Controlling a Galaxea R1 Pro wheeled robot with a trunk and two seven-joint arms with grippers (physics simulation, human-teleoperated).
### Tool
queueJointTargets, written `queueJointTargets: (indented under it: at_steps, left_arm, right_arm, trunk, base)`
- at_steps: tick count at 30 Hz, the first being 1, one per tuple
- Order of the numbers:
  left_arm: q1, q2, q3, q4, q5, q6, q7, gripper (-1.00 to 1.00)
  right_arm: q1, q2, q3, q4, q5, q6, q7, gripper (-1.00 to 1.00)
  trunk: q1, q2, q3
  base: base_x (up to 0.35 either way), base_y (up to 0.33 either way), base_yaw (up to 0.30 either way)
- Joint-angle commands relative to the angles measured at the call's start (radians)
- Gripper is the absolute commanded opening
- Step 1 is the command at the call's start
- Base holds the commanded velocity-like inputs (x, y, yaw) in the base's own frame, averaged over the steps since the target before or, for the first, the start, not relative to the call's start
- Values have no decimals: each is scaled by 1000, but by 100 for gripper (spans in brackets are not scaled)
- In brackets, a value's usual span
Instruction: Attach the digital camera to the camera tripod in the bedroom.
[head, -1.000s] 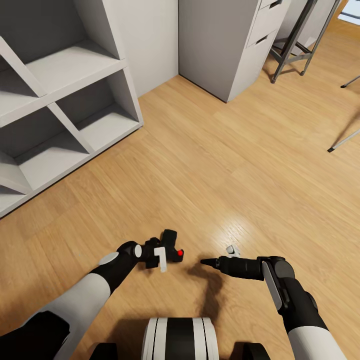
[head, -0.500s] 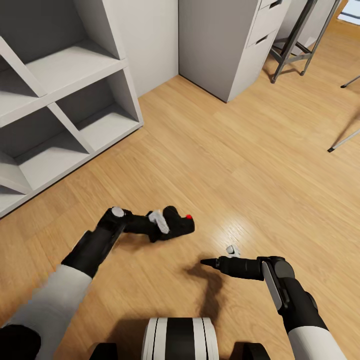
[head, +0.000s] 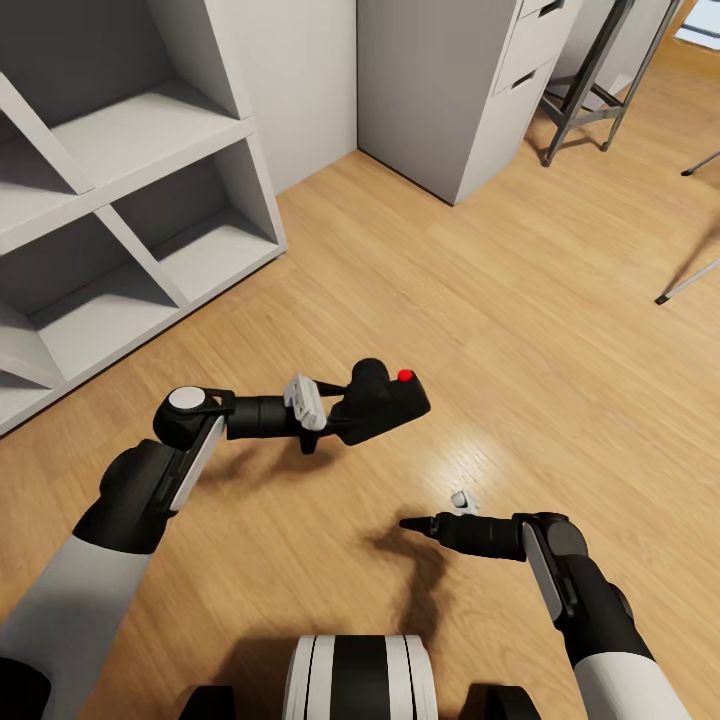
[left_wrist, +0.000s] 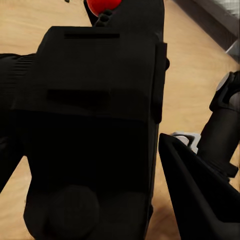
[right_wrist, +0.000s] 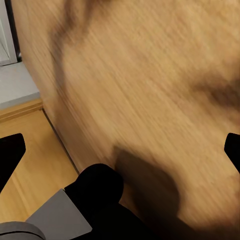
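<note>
The digital camera (head: 385, 400) is a small black box with a red button on top, held above the wood floor by my left gripper (head: 345, 412), which is shut on it. In the left wrist view the camera (left_wrist: 95, 125) looms close, with one black finger (left_wrist: 200, 195) beside it. My right gripper (head: 432, 522) hovers low over the floor, pointing left. Its fingertips (right_wrist: 10, 155) stand wide apart in the right wrist view, so it is open with nothing between them. Two thin silver legs of the camera tripod (head: 688, 282) reach in at the right edge; its head is out of view.
A white open shelf unit (head: 130, 200) stands at the left. A grey drawer cabinet (head: 450, 90) is at the back, with a dark metal frame (head: 585, 90) to its right. Light wood floor (head: 480, 320) stretches between them. My base (head: 355, 675) sits at the bottom.
My left arm has swung forward and to the right, carrying the camera away from my base. The right arm has stayed still.
</note>
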Motion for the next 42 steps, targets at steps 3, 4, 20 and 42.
queueJointTargets:
  at_steps: [3, 4, 20, 42]
  left_arm:
    - [-1, 4, -1, 0, 18, 9, -1, -100]
    - [-1, 5, -1, 0, 23, 10, -1, -100]
    - [-1, -4, -4, 27, 42, -41, -12, -100]
    - [27, -210, -6, 198, 168, -43, 689, -100]
  right_arm:
    - [0, 0, -1, 0, -7, 8, -3, 100]
    - [0, 1, -1, 0, -7, 8, -3, 100]
    - [0, 1, -1, 0, -7, 8, -3, 100]
    - [0, 1, -1, 0, -7, 8, -3, 100]
  trunk:
    - [0, 0, -1]
    - [0, 0, -1]
    - [0, 0, -1]
    - [0, 0, -1]
  base:
    - [0, 0, 0]
    - [0, 0, 0]
    - [0, 0, 0]
    - [0, 0, 0]
